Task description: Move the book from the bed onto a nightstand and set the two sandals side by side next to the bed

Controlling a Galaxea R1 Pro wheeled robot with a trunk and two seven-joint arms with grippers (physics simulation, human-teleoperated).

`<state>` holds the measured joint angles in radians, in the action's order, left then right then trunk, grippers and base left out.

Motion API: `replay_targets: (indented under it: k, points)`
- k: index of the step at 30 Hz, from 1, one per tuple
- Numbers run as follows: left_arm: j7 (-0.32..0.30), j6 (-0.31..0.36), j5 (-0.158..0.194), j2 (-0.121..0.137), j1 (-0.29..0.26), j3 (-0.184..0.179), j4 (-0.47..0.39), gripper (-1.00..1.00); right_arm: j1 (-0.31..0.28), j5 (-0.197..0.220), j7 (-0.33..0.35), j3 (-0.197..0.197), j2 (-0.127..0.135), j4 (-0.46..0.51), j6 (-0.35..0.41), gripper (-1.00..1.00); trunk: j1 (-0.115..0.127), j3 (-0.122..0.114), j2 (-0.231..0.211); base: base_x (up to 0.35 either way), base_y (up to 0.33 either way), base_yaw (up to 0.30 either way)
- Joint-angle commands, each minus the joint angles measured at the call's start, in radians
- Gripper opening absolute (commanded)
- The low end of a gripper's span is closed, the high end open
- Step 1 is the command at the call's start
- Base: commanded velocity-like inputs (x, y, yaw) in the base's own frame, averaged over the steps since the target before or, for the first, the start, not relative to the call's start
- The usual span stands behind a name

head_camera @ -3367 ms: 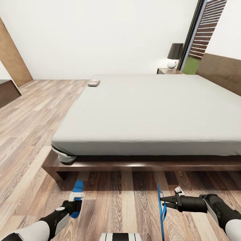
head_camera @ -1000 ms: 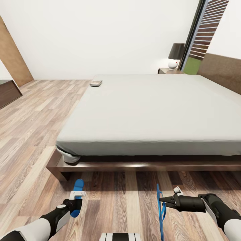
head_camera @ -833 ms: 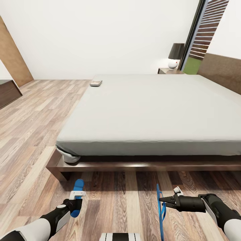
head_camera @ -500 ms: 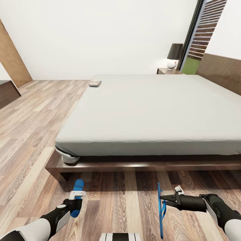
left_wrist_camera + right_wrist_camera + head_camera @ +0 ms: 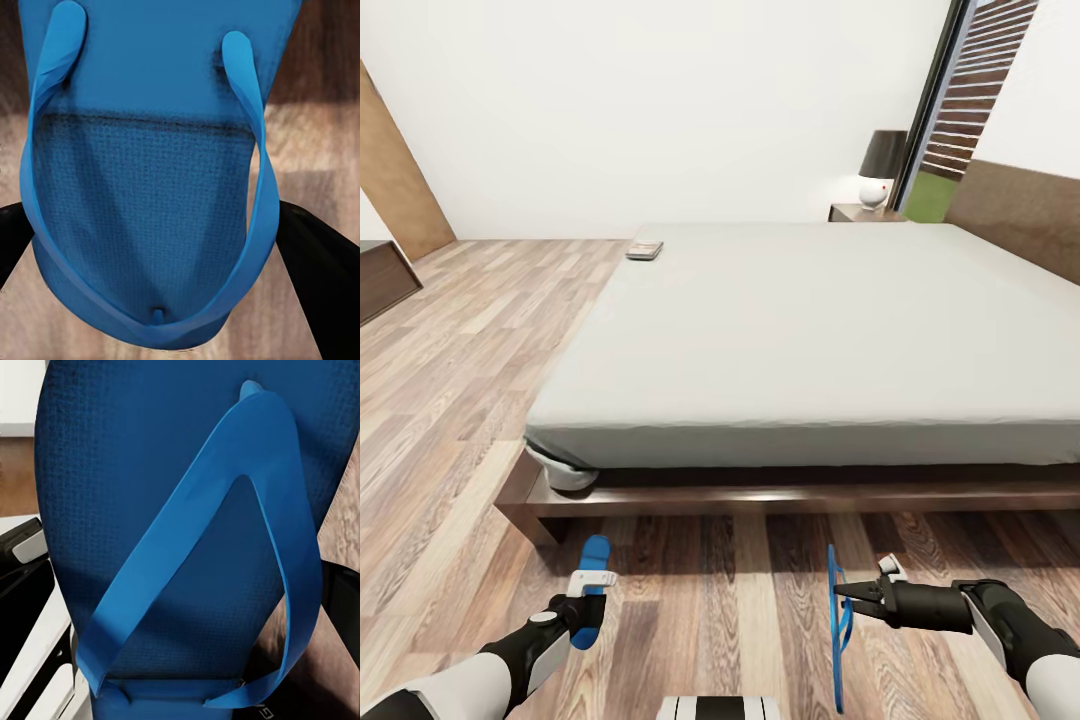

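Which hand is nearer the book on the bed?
Left. The left hand sits nearly below the book at the bed's far corner; the right hand is farther off to the right.

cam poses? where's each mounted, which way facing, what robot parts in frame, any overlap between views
Head: on the head, looking forward and down at the bed and floor; both arms, left gripper, right gripper.
Left wrist: by the left jaws, facing its sandal; dark jaws at the edges.
Right wrist: by the right jaws, facing its sandal; white robot body behind.
Shared: both sandals appear in head view too.
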<state>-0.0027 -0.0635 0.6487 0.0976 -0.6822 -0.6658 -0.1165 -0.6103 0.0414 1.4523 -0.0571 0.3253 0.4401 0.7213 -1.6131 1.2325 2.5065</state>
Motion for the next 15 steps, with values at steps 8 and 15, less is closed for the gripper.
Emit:
replay_targets:
  k: [8,15]
  points:
    - [0.0,-0.004,0.008,0.0,0.0,-0.009,0.0,-1.0,0.0,0.002,0.001,-0.001,-0.002,0.0,0.01,-1.0,0.0,0.001,0.0,0.022,0.013,0.0]
    - [-0.001,0.0,0.008,-0.001,0.0,-0.009,-0.001,-1.0,0.0,0.002,0.0,0.0,-0.003,0.0,0.01,-1.0,-0.002,0.02,0.001,0.001,0.001,0.0]
